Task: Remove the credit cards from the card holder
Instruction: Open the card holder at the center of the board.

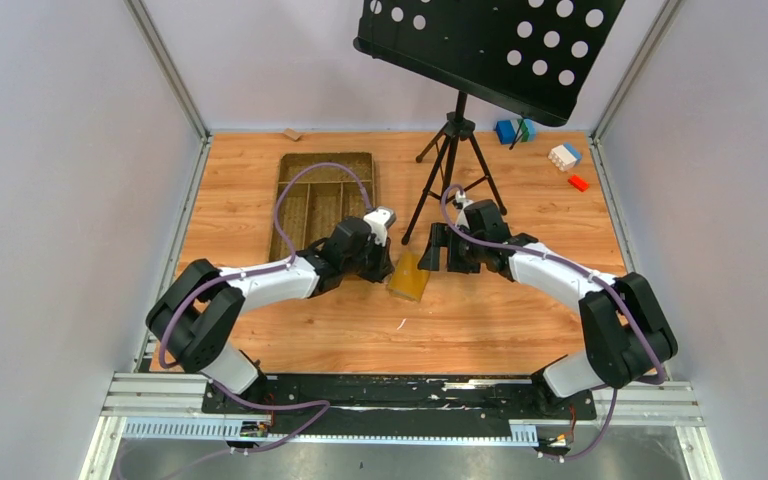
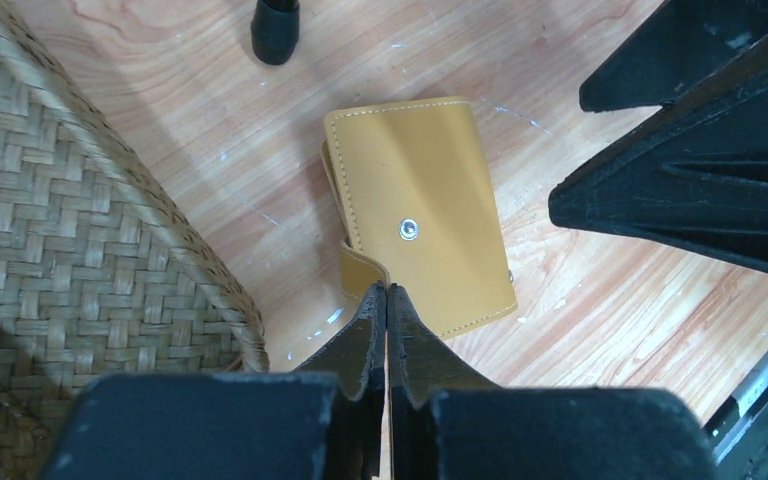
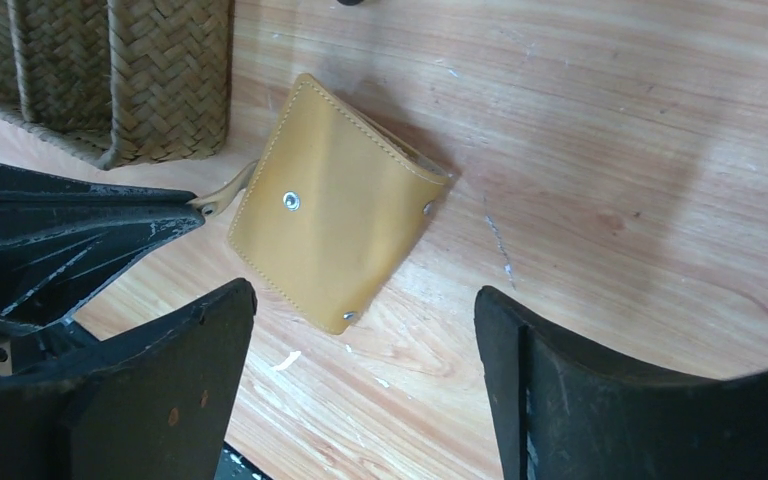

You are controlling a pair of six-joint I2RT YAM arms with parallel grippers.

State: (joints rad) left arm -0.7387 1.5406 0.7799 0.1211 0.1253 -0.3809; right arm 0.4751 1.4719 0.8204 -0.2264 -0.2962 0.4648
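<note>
- Card holder [image 1: 407,277]: mustard-yellow, folded shut, flat on the wooden table [image 1: 520,330] between the two grippers. Snap stud [image 2: 409,230] facing up. Longer side running roughly away from the arm bases, slightly tilted.
- Credit cards: none in sight, presumably inside the shut card holder. Nothing taken out yet, by the look of it.
- Left gripper [image 2: 388,292]: clenched, tips pressed together at the left edge of the card holder, right where the closing strap [image 2: 358,268] curls out. Strap apparently pinched between the tips; a thin hold, likely easy to lose.
- Right gripper [image 3: 365,295]: released, jaws spread wide, just beside the right edge of the card holder and not touching it. Card holder ahead of the jaws, lying toward the left finger in the wrist view.
- Nearer arm: left, already in contact; right a short reach off.
- Coming move, as a judgement: strap to be pulled by the left to open the card holder while the right pins or takes the body. Pull directed away from the card holder's left edge.
- Woven tray [image 1: 325,200]: left of the card holder, near but apart. Limits room for a leftward pull.
- Tripod foot [image 2: 275,30]: just beyond the far edge of the card holder, apart.
- Open room: bare wood right of the card holder and on its near side.
</note>
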